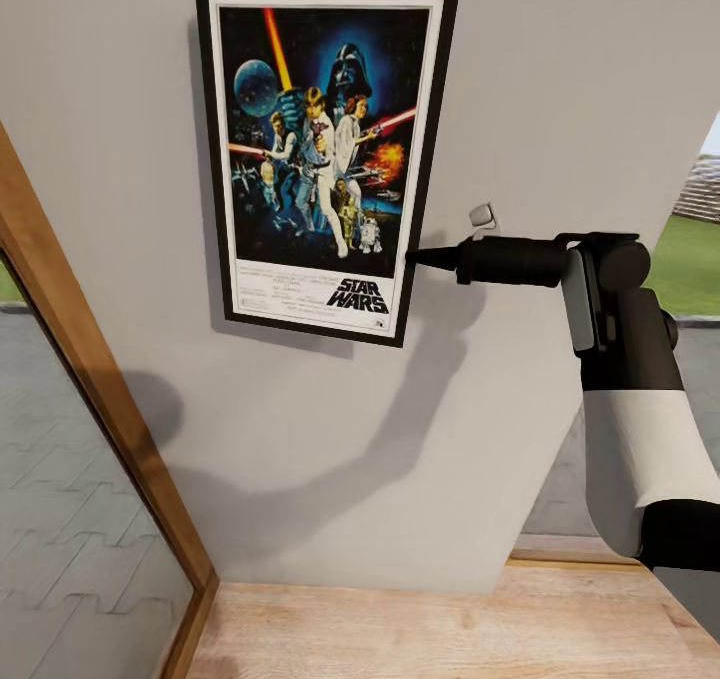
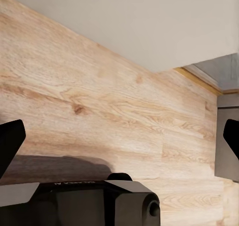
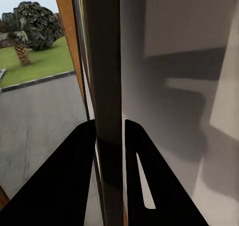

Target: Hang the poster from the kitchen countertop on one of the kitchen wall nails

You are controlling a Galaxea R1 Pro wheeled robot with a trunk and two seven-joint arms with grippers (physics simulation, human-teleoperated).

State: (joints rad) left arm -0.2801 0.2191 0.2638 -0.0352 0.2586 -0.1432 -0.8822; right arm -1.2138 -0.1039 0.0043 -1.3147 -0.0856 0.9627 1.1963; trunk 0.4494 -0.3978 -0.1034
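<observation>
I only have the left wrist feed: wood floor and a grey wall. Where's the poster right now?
Observer: The poster is up against the grey wall, slightly tilted, well above the wood floor.
Operator: Is the right gripper on it?
Observer: Yes. In the right wrist view the right gripper has a finger on each side of the poster's dark frame edge; the head view shows its tip at the lower right edge.
Operator: Is it hooked on the nail?
Observer: Cannot tell; no nail is visible, and the poster covers the wall behind it.
Operator: And my left gripper?
Observer: The left gripper is open over the floor, holding nothing.
</observation>
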